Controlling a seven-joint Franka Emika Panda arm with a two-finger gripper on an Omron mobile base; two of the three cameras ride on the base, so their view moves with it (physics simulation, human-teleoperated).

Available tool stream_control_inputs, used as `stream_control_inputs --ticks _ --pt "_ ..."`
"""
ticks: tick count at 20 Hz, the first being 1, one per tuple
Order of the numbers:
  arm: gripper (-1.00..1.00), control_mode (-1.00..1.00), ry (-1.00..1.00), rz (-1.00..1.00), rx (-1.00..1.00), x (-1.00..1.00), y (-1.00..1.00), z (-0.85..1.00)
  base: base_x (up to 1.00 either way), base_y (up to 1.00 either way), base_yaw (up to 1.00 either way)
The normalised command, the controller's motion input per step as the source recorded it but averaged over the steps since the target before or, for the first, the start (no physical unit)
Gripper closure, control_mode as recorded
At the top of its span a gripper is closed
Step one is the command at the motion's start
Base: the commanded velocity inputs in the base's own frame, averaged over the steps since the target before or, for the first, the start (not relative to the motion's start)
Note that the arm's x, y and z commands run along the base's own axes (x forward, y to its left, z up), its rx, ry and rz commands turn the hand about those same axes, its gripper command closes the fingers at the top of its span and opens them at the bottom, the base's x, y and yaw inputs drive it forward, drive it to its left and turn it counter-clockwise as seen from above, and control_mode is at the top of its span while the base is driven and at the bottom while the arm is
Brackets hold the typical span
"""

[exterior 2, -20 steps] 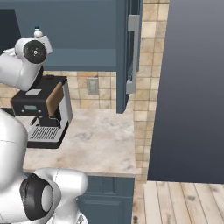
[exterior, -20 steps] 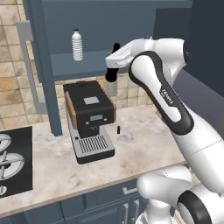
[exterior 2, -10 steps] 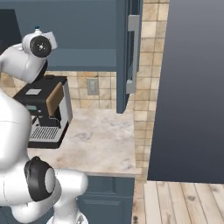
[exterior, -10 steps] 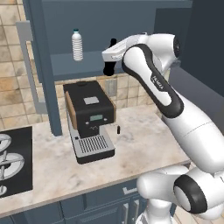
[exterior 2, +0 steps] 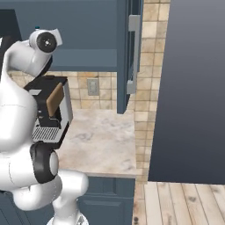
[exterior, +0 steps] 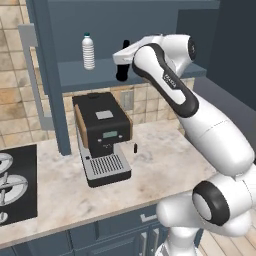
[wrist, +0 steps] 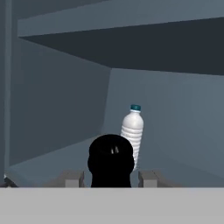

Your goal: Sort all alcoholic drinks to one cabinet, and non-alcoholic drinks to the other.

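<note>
Gripper (wrist: 111, 178) clamped on one black cola bottle (wrist: 111, 161), at open cabinet shelf (exterior: 150, 75). I count one water bottle (exterior: 88, 51) upright there, one coffee machine (exterior: 101, 137) below.

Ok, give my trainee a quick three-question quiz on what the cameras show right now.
1. True or false: the water bottle stands upright on the cabinet shelf.
2. What does the hand hold? A) a black cola bottle B) a beer bottle C) nothing
3. Fill in: the machine on the counter under the open cabinet is a ______ machine.

Key:
1. True; its teal cap points up.
2. A; the black cola bottle sits between the fingers, near the water bottle.
3. Coffee; the coffee machine stands beneath the shelf.
</note>
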Motion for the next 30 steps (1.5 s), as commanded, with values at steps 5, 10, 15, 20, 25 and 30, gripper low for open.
stream_control_inputs --ticks 5,10,15,20,25,30 --pt "1.0 -1.0 0.0 -0.02 0.0 0.45 0.0 0.0 0.0 0.0 0.0" --pt "1.0 -1.0 0.0 -0.01 0.0 0.46 0.0 0.0 0.0 0.0 0.0" --pt "1.0 -1.0 0.0 -0.01 0.0 0.45 0.01 0.0 0.0 0.0 0.0" --pt "1.0 -1.0 0.0 0.0 0.0 0.46 0.04 0.0 0.0 0.0 0.0" --pt "1.0 -1.0 0.0 0.0 0.0 0.43 0.11 0.0 0.0 0.0 0.0" --pt "1.0 -1.0 0.0 0.0 0.0 0.42 0.11 0.0 0.0 0.0 0.0"
